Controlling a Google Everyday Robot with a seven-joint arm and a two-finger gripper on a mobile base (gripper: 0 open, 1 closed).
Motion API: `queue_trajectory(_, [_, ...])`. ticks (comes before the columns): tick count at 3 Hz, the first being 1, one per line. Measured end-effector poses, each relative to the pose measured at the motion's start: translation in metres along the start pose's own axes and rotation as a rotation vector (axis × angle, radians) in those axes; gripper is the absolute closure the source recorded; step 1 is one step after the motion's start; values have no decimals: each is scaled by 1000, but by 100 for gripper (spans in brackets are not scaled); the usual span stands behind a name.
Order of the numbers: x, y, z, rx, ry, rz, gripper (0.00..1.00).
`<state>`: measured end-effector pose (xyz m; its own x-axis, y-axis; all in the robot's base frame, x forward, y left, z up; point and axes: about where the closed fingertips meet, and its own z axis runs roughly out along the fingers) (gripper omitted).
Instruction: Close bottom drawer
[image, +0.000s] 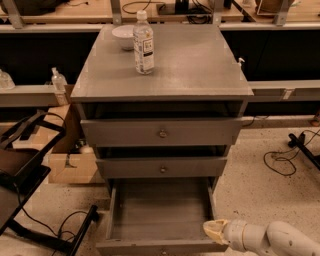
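The bottom drawer (160, 210) of the grey cabinet (200, 75) is pulled far out, showing its bare grey plank interior. Its front panel (150, 247) lies at the frame's lower edge and its knob is barely in view there. My gripper (215, 231) comes in from the lower right on a white arm (272, 239). Its cream tip sits at the drawer's right front corner, at or just touching the side wall. The top drawer (162, 132) and the middle drawer (161, 168) each stand slightly open.
A water bottle (143, 43) and a white bowl (123, 36) stand on the cabinet top. A cardboard box (72, 167) and a black chair frame (25, 170) are on the left. Cables (282, 160) lie on the floor at the right.
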<state>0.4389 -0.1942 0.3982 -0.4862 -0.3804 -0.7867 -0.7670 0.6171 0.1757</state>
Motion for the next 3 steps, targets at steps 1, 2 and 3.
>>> queue_trajectory(1, [48, -1, 30, 13, -44, 45, 100])
queue_trajectory(2, [104, 4, 69, -4, -27, 130, 100])
queue_trajectory(3, [111, 7, 74, -7, -14, 136, 100])
